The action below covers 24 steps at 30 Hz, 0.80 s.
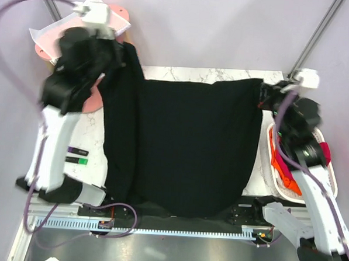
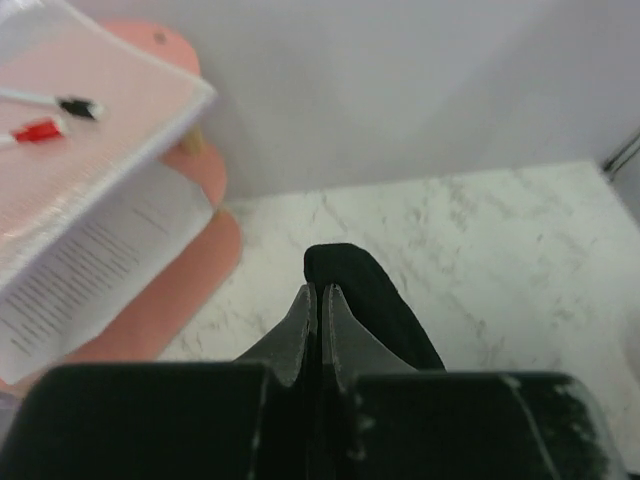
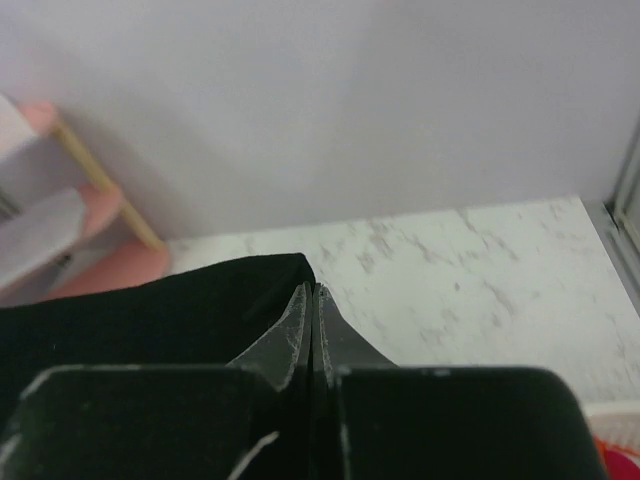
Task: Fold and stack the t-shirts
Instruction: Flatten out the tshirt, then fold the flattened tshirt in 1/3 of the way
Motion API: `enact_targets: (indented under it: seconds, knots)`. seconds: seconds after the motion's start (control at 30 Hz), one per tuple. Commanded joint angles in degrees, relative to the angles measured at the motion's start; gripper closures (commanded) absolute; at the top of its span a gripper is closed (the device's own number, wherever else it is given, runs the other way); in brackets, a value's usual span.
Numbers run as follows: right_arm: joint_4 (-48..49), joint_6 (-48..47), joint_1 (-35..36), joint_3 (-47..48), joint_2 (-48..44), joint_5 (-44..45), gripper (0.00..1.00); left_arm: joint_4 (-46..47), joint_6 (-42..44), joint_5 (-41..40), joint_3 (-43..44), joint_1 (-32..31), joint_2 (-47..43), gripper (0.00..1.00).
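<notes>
A large black t-shirt (image 1: pixel 191 143) hangs spread between my two arms over the marble table (image 1: pixel 183 72). At the back left my left gripper (image 1: pixel 117 54) is shut on its far left corner; in the left wrist view a tongue of the black cloth (image 2: pixel 360 290) sticks out past the gripper (image 2: pixel 321 292). Over on the right, my right gripper (image 1: pixel 264 94) is shut on the far right corner, and the black cloth (image 3: pixel 150 310) lies left of the gripper (image 3: pixel 313 292) in the right wrist view. Red and orange t-shirts (image 1: pixel 281 168) lie in the basket on the right.
A white slatted basket (image 1: pixel 330 168) stands at the table's right edge. A pink shelf stand (image 1: pixel 119 16) with a white paper tray (image 2: pixel 70 150) is at the back left. Two markers (image 1: pixel 76 156) lie on the table's left side.
</notes>
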Motion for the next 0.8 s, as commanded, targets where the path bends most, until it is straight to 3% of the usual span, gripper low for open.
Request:
enact_targets:
  seconds: [0.0, 0.17, 0.3, 0.4, 0.57, 0.77]
  knots:
    - [3.86, 0.75, -0.26, -6.41, 10.8, 10.15, 1.0, 0.24, 2.14, -2.92, -5.87, 0.2, 10.62, 0.98]
    - [12.2, 1.8, -0.61, -8.37, 26.89, 16.4, 1.0, 1.13, 2.23, -3.97, -4.67, 1.69, 24.06, 0.98]
    - [13.45, 2.42, -1.31, -0.66, 45.23, 18.42, 1.0, 1.22, 2.58, -5.12, 1.38, 2.57, 36.18, 0.98]
    - [15.38, 1.45, -2.19, 4.88, 53.25, 19.12, 1.0, 1.13, 2.92, -5.65, 6.48, 3.8, 40.59, 0.98]
    - [15.73, -0.75, -4.39, 14.29, 61.09, 19.22, 1.0, -1.33, 3.63, -6.0, 16.5, 6.18, 48.16, 0.98]
    - [15.91, -0.74, -6.85, 16.16, 60.76, 16.5, 1.0, -1.33, 1.88, -6.53, 16.45, 7.5, 46.86, 0.98]
